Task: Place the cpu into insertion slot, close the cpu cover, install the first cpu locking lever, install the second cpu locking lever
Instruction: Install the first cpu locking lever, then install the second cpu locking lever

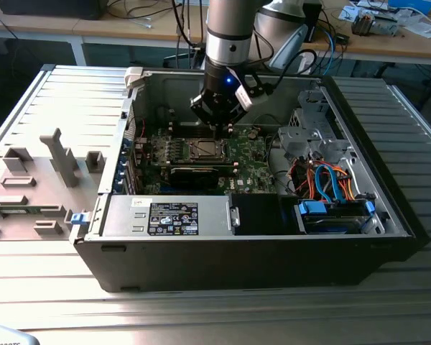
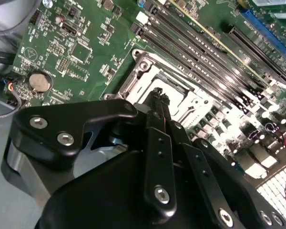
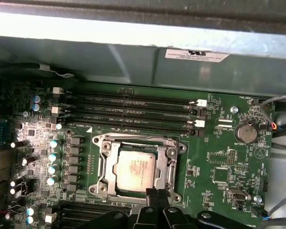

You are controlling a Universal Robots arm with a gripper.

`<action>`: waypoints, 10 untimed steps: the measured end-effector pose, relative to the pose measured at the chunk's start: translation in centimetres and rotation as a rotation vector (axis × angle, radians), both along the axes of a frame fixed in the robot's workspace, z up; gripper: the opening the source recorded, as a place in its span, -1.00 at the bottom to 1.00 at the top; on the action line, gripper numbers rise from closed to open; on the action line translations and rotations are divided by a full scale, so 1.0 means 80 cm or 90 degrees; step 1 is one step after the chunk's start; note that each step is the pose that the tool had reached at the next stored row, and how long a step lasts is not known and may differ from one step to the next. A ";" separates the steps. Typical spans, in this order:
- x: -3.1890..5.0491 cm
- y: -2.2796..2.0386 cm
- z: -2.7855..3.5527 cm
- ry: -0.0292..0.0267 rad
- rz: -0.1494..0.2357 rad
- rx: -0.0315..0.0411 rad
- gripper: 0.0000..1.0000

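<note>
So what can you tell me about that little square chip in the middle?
The cpu is a flat square chip with a silvery-tan metal top bearing print. It lies flat in the slot on the green board, and the cover frames it, its top showing through the window. The gripper hangs at its edge; contact is unclear.

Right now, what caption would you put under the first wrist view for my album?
The cpu sits in the insertion slot under its cpu cover, with the gripper at the socket's edge.

Labels sit on the power supply [image 1: 174, 218] and case wall [image 3: 196, 55]; neither is legible
</note>
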State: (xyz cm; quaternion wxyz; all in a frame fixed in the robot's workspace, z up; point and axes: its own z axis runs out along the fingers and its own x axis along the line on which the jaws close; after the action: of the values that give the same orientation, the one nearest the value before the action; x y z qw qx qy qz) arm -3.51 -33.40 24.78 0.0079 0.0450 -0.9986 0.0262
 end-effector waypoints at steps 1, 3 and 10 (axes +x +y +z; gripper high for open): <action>0.000 0.0000 0.0006 0.0001 0.000 -0.0001 -0.79; 0.000 0.0000 0.0009 0.0001 0.000 -0.0002 -0.79; 0.000 -0.0001 0.0010 0.0001 0.000 -0.0002 -0.79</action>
State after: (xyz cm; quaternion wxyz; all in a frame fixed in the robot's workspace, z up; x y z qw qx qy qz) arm -3.51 -33.40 24.86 0.0080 0.0450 -0.9986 0.0263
